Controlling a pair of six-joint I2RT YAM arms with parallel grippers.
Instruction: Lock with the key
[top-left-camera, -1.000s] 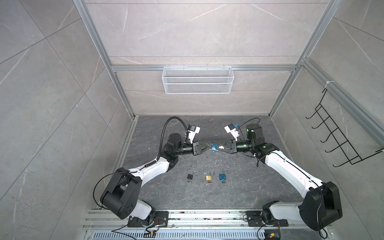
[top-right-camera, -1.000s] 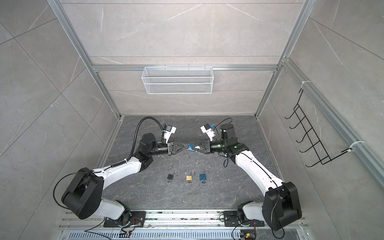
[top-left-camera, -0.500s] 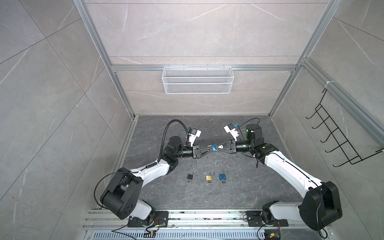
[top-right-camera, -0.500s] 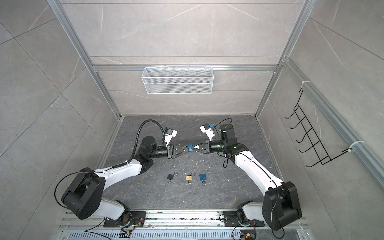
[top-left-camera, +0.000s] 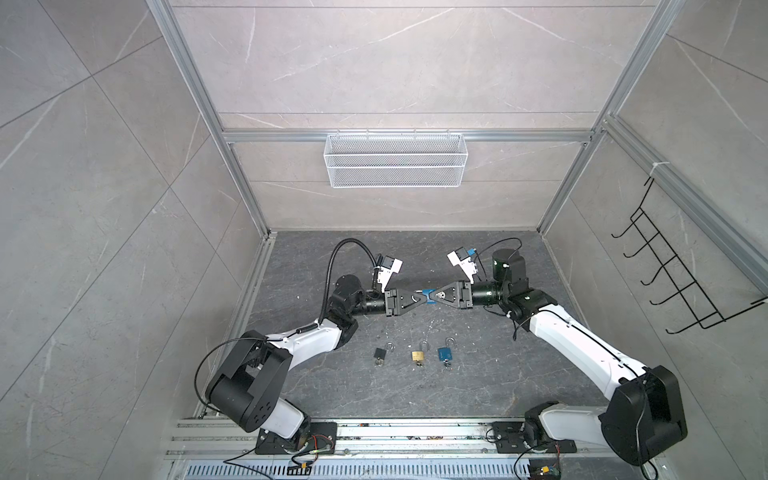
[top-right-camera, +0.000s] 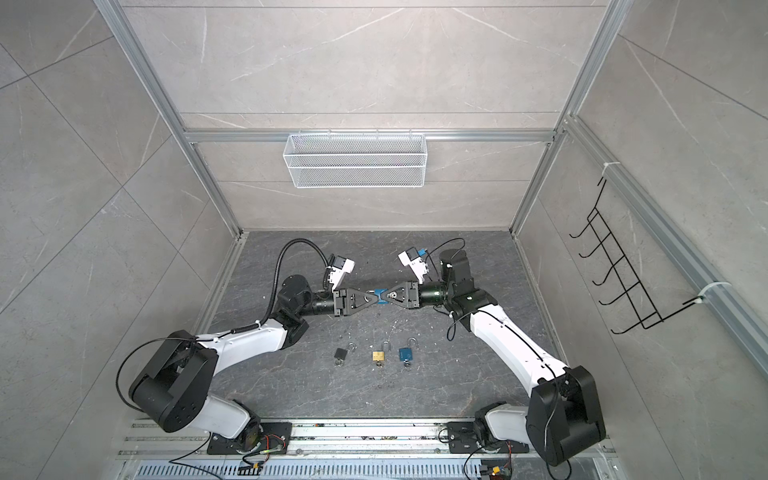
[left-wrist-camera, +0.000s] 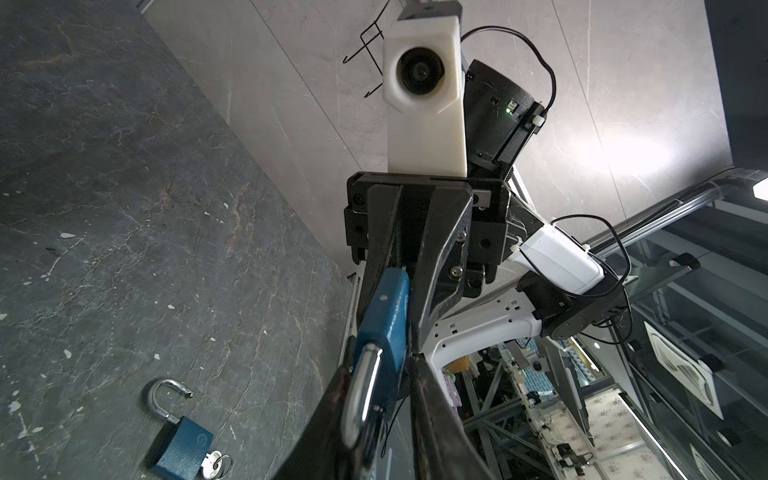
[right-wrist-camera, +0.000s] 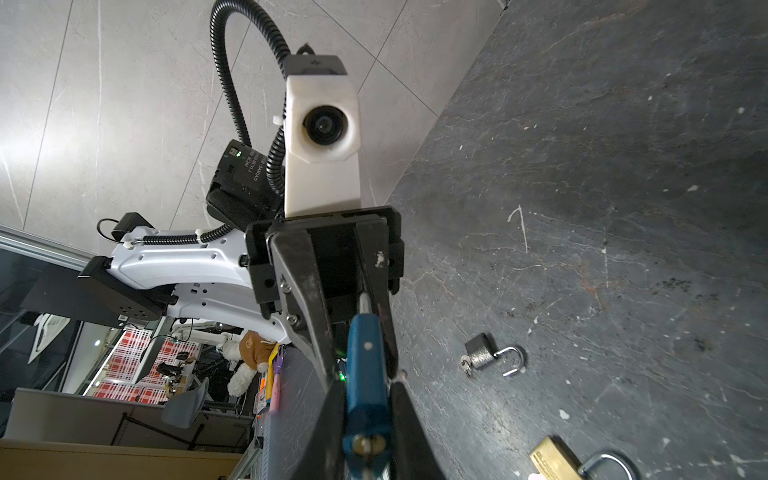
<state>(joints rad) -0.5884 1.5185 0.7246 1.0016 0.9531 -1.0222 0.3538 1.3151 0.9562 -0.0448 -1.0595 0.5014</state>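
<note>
Hovering above the middle of the dark floor, a blue padlock is shared tip to tip: the right gripper is clamped narrowly on its body, while the left gripper, jaws slightly parted, straddles the steel shackle; whether it pinches it is unclear. Three more padlocks lie in a row on the near floor
</note>
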